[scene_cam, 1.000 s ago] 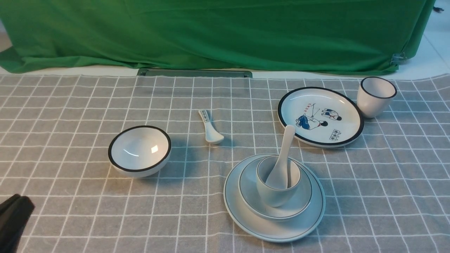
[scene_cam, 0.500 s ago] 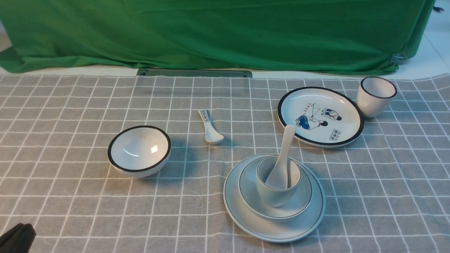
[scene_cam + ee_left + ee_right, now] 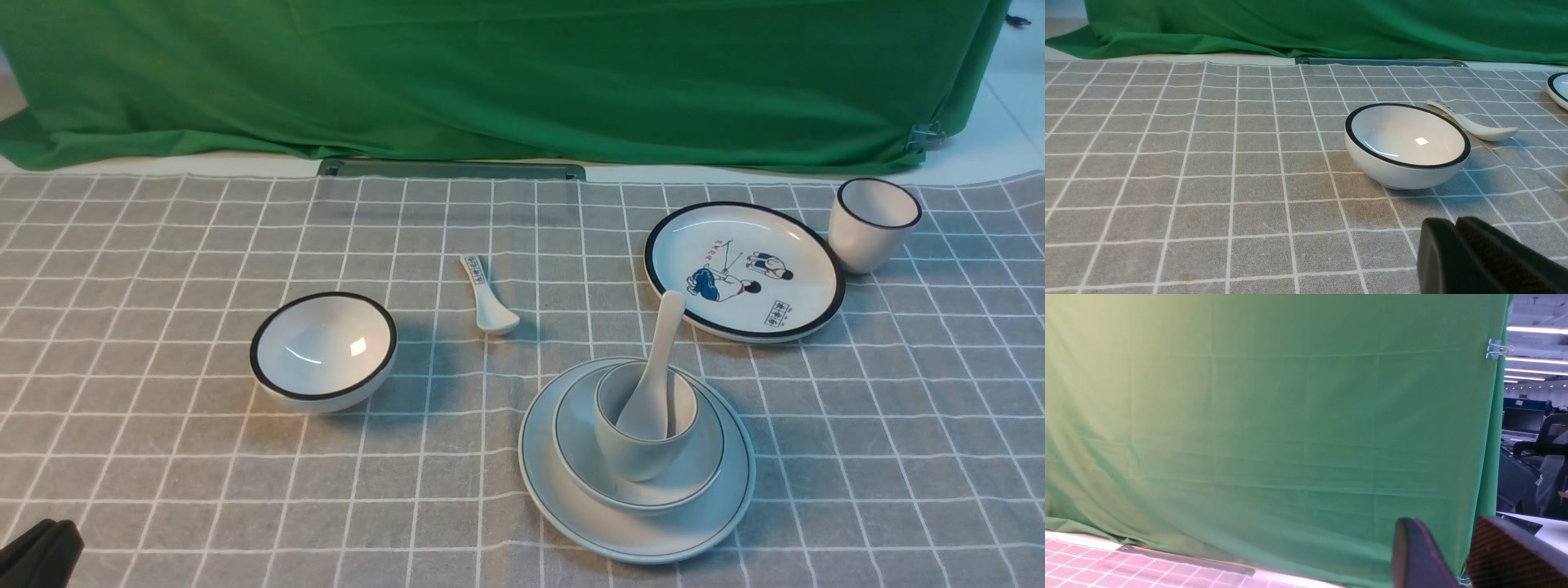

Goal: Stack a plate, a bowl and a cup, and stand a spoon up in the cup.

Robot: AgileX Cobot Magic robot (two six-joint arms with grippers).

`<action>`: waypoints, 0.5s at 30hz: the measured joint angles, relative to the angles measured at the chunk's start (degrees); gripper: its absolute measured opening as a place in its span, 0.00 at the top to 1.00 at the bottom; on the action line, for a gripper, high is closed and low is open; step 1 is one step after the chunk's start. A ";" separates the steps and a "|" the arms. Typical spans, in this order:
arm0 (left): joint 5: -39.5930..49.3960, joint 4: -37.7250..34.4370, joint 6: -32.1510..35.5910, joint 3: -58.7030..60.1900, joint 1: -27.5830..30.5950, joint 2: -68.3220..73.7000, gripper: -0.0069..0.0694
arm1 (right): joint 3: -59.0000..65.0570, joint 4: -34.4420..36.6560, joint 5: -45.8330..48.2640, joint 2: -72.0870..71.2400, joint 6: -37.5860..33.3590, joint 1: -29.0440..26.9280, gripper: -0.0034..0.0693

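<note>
The pale plate [image 3: 645, 536] lies on the checked cloth at front right of centre. The shallow bowl [image 3: 576, 437] sits in it, and the grey-white cup [image 3: 637, 459] stands in the bowl. The long white spoon [image 3: 668, 327] stands in the cup, its handle leaning up and back. My left gripper [image 3: 41, 549] is shut and empty at the front left corner, far from the stack; in its wrist view the left gripper [image 3: 1453, 220] shows its fingers pressed together. My right gripper [image 3: 1443, 520] is open, holds nothing and faces the green curtain; it is out of the front view.
A black-rimmed bowl [image 3: 324, 351] stands at left centre, and a short marked spoon [image 3: 490, 298] lies behind it. The cartoon plate [image 3: 743, 269] and a black-rimmed cup [image 3: 873, 224] sit at the back right. A green curtain [image 3: 506, 73] closes the far side.
My left gripper has sunk lower into the front left corner of the front view, then held still. The stack and the other dishes have not moved.
</note>
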 joint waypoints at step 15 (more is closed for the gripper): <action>0.00 0.06 0.00 0.00 0.00 0.00 0.89 | 14.23 -0.17 13.73 0.06 -3.84 -10.09 0.62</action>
